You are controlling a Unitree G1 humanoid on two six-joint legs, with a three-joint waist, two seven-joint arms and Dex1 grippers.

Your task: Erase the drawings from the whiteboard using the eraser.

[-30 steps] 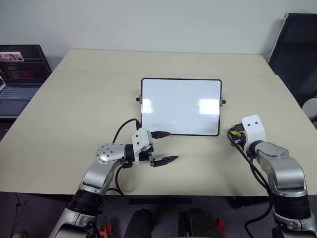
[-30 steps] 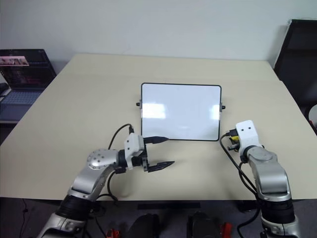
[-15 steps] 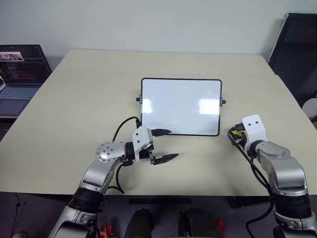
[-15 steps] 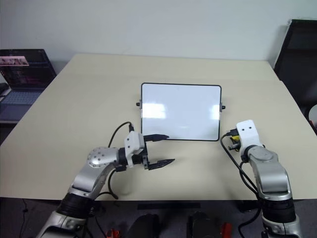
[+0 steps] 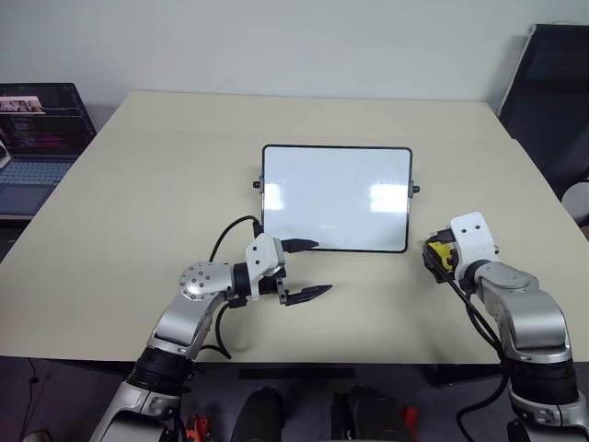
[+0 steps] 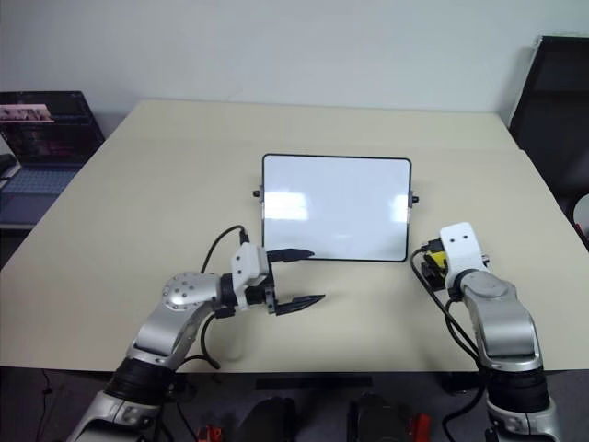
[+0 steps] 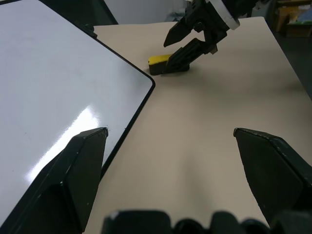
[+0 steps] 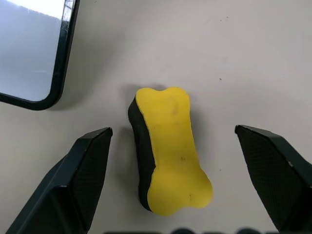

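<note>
We see a broad beige counter [image 5: 166, 184] carrying everything here. Off its left edge sits an open dark laptop [image 5: 32, 138] with a lit screen, and beyond the counter's far right corner stands a black panel-like object [image 5: 552, 101] we cannot identify.

Near the middle of the counter lies the small rectangular glossy white whiteboard [image 5: 336, 198] with a thin black frame, rounded corners and small black knobs on its two short sides. Its surface shows only bright reflections; we make out no red marks on it in any view.

Our left end effector [image 5: 306, 269] hovers at the whiteboard's near left corner, pointing toward the right, its two black fingers spread wide, one tip over the board's near edge and the other over bare counter. It holds nothing. A black cable [image 5: 225, 241] loops from its wrist.

Our right end effector [image 8: 170, 161] sits just right of the whiteboard's near right corner, its black fingers [image 8: 83, 170] set wide on either side of the small yellow bone-shaped eraser with a black base [image 8: 168, 151], with gaps visible on both sides. The eraser lies flat on the counter, just beside the board's corner and apart from it.
</note>
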